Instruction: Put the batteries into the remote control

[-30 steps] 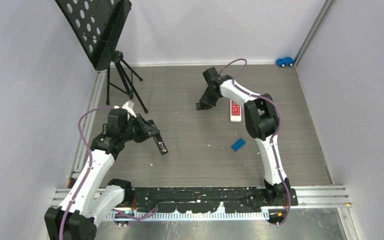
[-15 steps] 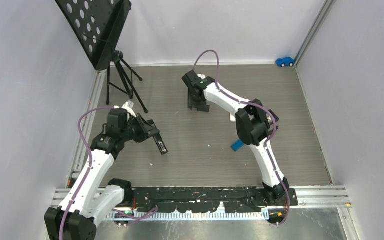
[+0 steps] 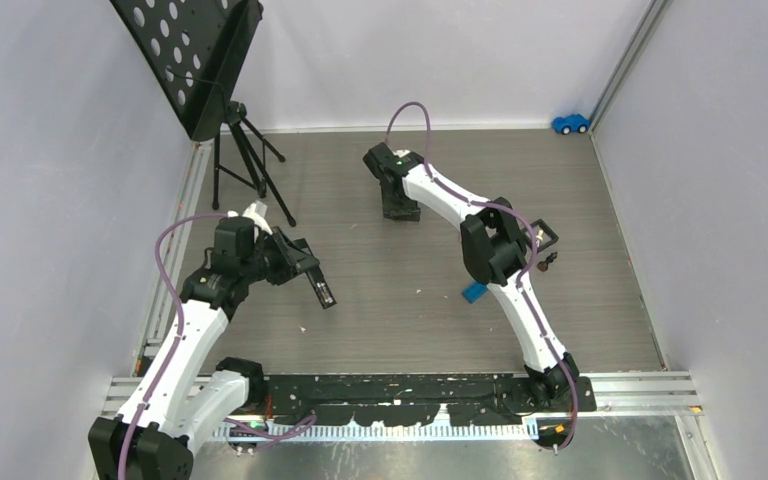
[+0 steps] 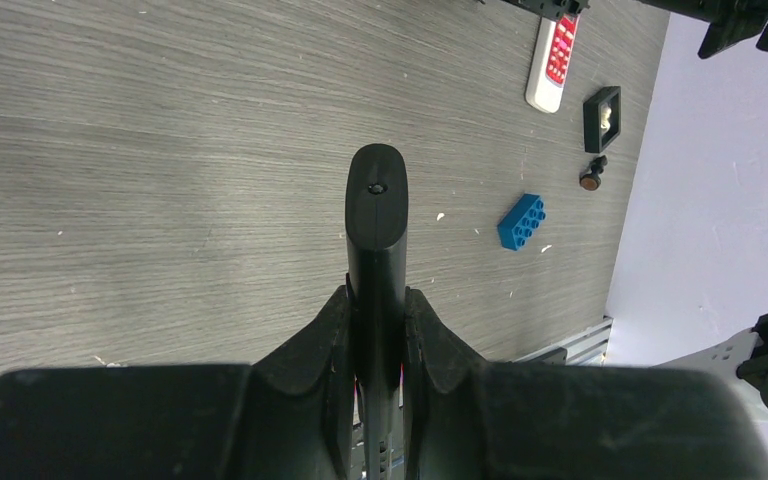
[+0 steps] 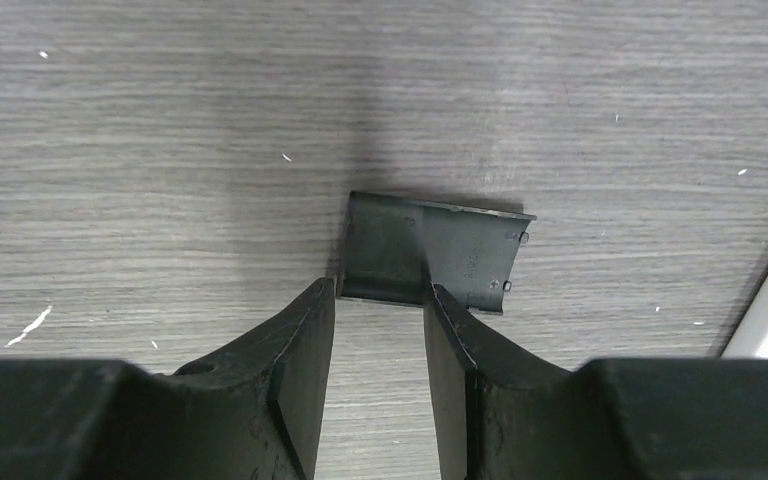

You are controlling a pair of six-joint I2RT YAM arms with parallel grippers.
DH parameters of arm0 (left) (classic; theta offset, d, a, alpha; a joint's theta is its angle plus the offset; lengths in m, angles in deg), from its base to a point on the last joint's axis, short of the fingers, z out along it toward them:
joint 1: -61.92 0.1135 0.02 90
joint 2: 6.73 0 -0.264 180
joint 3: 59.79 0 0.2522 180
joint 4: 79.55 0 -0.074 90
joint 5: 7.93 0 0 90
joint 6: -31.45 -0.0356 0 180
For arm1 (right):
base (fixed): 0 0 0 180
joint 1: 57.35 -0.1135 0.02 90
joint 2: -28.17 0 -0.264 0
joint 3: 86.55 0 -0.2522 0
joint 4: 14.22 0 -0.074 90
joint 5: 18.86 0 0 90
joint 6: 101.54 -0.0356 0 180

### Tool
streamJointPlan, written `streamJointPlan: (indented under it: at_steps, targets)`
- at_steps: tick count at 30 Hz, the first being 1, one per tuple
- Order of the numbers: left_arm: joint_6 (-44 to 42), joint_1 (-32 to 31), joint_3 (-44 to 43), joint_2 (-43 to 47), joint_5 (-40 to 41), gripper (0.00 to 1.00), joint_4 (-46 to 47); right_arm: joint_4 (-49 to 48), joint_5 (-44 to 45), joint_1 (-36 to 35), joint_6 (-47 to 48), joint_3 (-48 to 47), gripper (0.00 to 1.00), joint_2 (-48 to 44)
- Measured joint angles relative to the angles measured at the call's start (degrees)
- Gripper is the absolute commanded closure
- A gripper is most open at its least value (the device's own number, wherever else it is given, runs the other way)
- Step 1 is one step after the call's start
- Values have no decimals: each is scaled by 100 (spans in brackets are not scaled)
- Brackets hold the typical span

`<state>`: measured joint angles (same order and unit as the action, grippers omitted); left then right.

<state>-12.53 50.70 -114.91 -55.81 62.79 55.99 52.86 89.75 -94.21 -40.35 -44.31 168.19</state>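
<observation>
My left gripper (image 4: 376, 300) is clenched on the black remote (image 4: 377, 190); my right gripper (image 5: 378, 295) is released, jaws apart at the flat cover (image 5: 460, 260). A small dark knob-like thing with a brown end lies at the right, untouched. I judge it may roll from a pinch, or the remote may twist in its narrow grip.

Bright, even, diffuse light from overhead leaves only soft shadows on the counter (image 5: 370, 130), and all views are sharp except the blurred near foregrounds along both wrist views' bottom edges.
</observation>
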Motion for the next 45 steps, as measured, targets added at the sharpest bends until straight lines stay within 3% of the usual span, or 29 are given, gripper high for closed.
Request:
streamJointPlan:
  at_steps: [10, 15, 18, 22, 28, 31, 36, 42, 45]
  targets:
    - [2, 0, -42, 2, 2, 100, -2, 201, -127, 61, 177, -535, 58, 223]
    - [0, 0, -63, -2, 2, 100, 4, 229, -199, 83, 315, -678, 70, 367]
    - [0, 0, -63, -11, 4, 100, 4, 223, -280, 127, 369, -741, 72, 435]
    - [0, 0, -63, -20, 4, 100, 2, 221, -380, 173, 433, -758, 72, 450]
    - [0, 0, -63, -20, 7, 100, -2, 219, -385, 201, 544, -758, 63, 452]
    - [0, 0, -63, -20, 7, 100, -2, 153, -389, 210, 638, -750, 71, 452]
    - [0, 0, -63, -20, 9, 100, -2, -85, -398, 223, 815, -708, 99, 455]
    - [0, 0, -63, -20, 9, 100, 2, -306, -413, 247, 876, -535, 100, 382]
    - [4, 0, -63, -17, 2, 100, 44, -680, -420, 256, 824, 76, 100, 39]
